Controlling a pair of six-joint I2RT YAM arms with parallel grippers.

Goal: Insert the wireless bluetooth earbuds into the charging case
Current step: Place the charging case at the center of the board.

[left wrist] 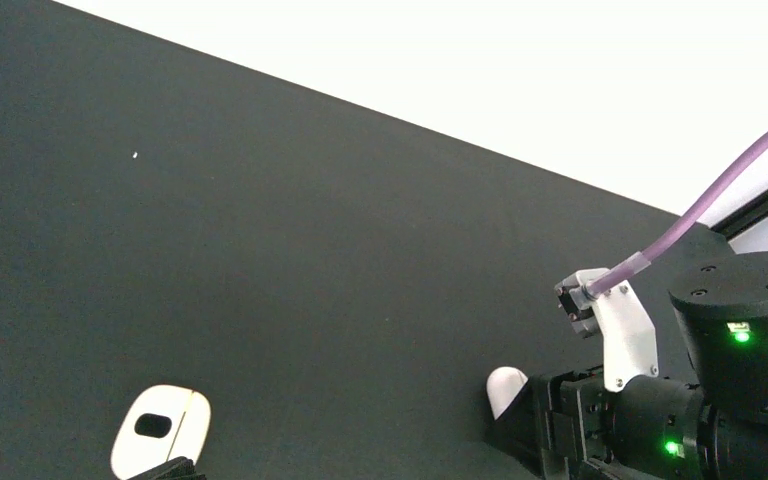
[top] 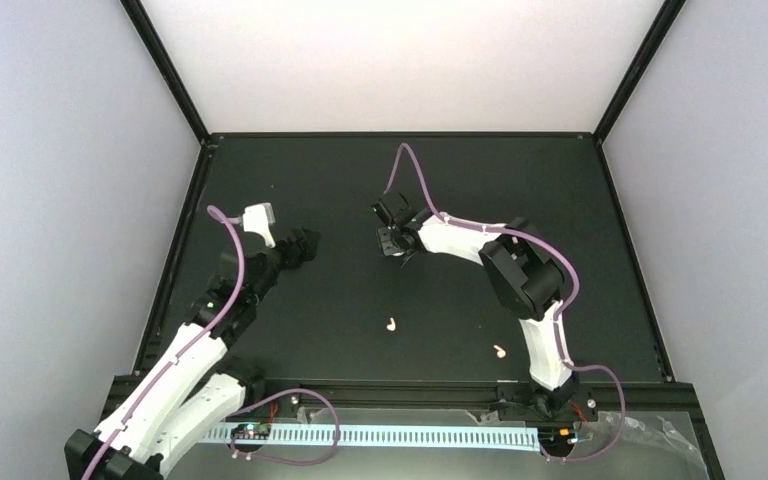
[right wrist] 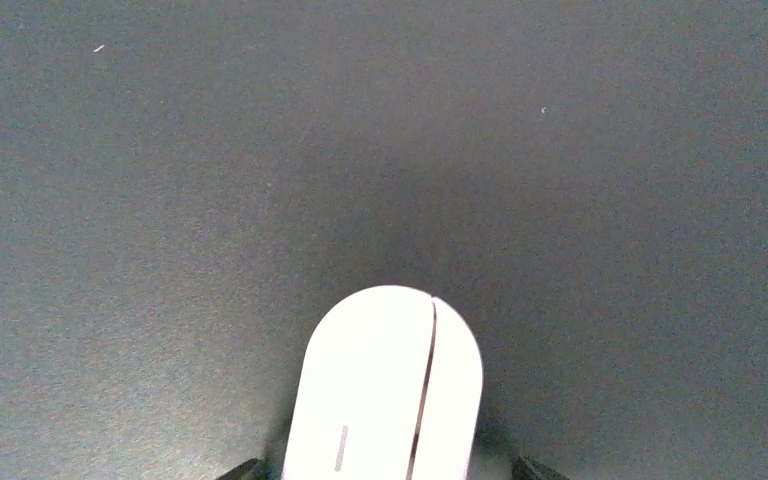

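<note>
Nearest the arm bases: two tiny cream-white plastic earbuds lie loose on the matte black table [top: 360,180]. One earbud [top: 390,324] is near mid-table and the other earbud [top: 500,350] is beside the right arm's lower link. They are well apart from each other and from both grippers.

Further out, left gripper [top: 303,245] hangs over the left half of the table. Only a sliver of one finger shows in its wrist view, so I cannot tell whether it is open or closed. A pale rounded piece with a dark oval spot [left wrist: 160,430] sits just beside that finger; unidentified.

Furthest: right gripper [top: 392,240] has the glossy white pill-shaped plastic charging case [right wrist: 385,390] between its fingers, rounded end jutting past them. Pad contact is out of frame; judged grasped. The lid seam is tight, so the case is closed.

Judged step: opening the case. The fingers flank the seam, one on each half, which likely pins the lid. Best to regrip on the base half alone, or set the case flat, leaving the seam clear for the left gripper. Then bring the open case close to the earbuds before picking them up.
</note>
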